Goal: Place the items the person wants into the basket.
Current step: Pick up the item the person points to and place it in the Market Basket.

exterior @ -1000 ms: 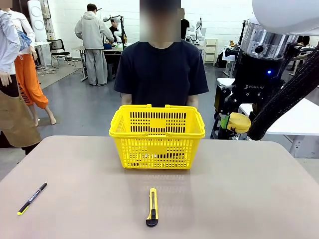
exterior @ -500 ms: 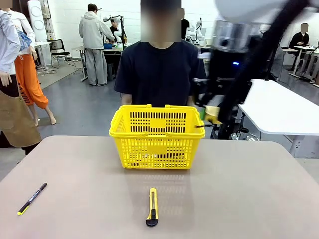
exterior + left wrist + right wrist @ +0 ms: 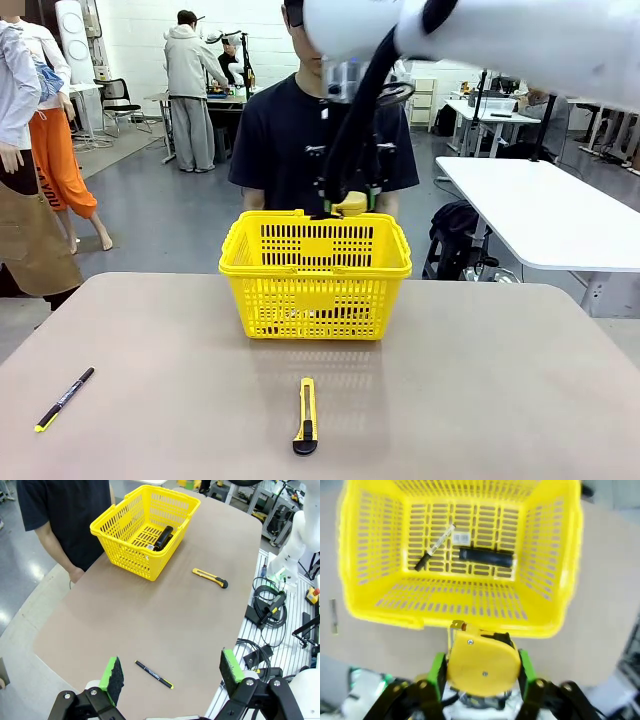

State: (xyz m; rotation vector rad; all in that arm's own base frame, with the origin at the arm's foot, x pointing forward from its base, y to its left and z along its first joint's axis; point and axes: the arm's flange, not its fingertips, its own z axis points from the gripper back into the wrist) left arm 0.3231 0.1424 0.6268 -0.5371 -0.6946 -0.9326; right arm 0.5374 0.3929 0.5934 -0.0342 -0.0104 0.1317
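From the front, the right gripper (image 3: 349, 205) hangs over the far rim of the basket (image 3: 315, 300), pinching the tape (image 3: 350, 206) between its pads; the person (image 3: 323, 140) stands just behind the basket, and the knife (image 3: 305, 415) lies on the table (image 3: 500, 400) on the near side of the basket, with the pen (image 3: 64, 398) well off to its left. The left wrist view has the left gripper (image 3: 172, 674) spread wide and empty, high above the table and well apart from the basket, inside which the stapler (image 3: 163, 537) is visible as a dark block on the floor. The right wrist view looks down past the tape, a hard, rounded yellow case clamped across its narrow edges by the green pads (image 3: 437, 674); it looks compact, stiff and fairly smooth, so a firm squeeze on those edges seems the right hold, and a short drop should not harm it. Below, the basket holds the stapler and, just beside it, the marker (image 3: 435, 547), lying at a slant; the tape is over the rim, not yet inside.
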